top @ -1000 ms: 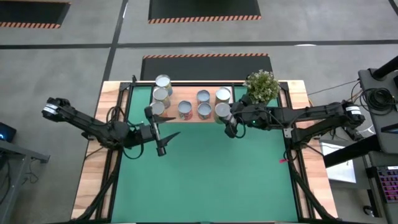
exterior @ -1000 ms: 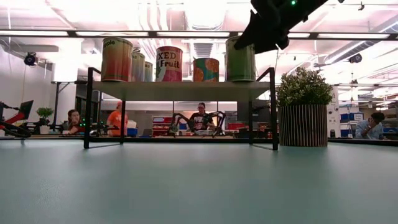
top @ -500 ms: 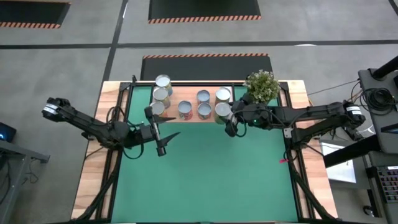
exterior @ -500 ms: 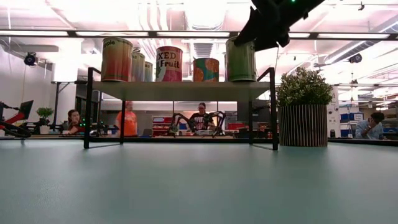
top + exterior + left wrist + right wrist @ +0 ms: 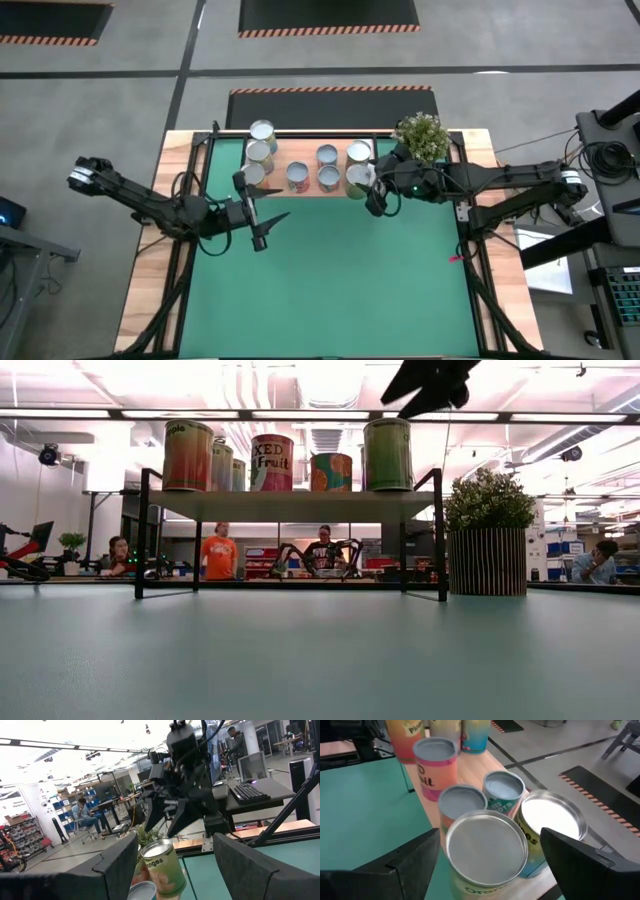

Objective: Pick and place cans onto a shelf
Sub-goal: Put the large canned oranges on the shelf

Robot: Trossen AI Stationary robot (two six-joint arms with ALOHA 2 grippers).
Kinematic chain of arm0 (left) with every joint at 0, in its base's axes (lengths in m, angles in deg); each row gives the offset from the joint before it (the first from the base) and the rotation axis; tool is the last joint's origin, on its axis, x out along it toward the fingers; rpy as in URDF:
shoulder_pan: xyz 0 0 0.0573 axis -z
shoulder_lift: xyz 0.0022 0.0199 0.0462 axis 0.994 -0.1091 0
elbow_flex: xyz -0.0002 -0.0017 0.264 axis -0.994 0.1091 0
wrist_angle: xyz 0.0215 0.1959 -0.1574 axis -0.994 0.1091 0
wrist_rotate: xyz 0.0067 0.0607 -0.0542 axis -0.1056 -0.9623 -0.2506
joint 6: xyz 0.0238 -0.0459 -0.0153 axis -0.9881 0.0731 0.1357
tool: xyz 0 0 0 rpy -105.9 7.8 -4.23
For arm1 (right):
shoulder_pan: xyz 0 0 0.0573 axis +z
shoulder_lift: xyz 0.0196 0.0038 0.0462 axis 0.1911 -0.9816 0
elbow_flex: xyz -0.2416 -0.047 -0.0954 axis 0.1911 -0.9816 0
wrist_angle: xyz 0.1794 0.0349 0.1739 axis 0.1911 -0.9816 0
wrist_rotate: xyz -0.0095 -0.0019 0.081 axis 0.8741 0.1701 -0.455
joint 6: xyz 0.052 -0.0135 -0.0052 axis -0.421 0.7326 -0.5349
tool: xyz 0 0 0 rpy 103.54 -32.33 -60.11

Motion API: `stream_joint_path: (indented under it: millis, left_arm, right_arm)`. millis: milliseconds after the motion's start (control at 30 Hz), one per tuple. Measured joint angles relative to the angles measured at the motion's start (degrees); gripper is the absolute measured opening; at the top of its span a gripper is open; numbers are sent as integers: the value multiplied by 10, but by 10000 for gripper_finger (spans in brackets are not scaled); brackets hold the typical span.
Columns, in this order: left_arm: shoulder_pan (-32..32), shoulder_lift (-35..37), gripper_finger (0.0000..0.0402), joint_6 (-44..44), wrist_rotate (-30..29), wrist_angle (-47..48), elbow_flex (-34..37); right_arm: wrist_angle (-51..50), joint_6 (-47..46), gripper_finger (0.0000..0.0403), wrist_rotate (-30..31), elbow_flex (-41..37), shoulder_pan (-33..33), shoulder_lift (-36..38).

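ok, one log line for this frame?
right gripper: open, above front-right can | left gripper: open, idle over mat | cans on shelf

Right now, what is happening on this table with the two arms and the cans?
Eight cans stand on the shelf at the far edge of the green mat. The right end effector hovers open just above the green-labelled can at the shelf's right end, beside the potted plant; it holds nothing. The left end effector waits open over the mat, in front of the shelf's left end, also holding nothing. No cans show on the mat.
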Motion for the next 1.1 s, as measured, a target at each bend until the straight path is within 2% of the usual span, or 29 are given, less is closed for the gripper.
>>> stream_joint_path:
  millis: [200,300,400,633,667,867,1100]
  left_arm:
    - [0,0,240,0,0,0,0]
    - [0,0,240,0,0,0,0]
    - [0,0,240,0,0,0,0]
    - [0,0,239,1,0,-6,0]
    - [0,0,239,2,0,-6,0]
    - [0,0,239,2,0,-5,0]
    - [0,0,239,2,0,1,0]
  right_arm:
    - [-68,0,322,0,58,21,0]
    - [-94,-5,290,-5,78,22,-4]
    - [-124,-4,225,-20,103,20,-15]
    - [-142,59,32,-35,151,18,-70]
    - [-145,72,22,-34,159,17,-80]
    - [-217,88,10,-34,212,-12,-140]
    - [-261,95,9,-34,228,-37,-171]
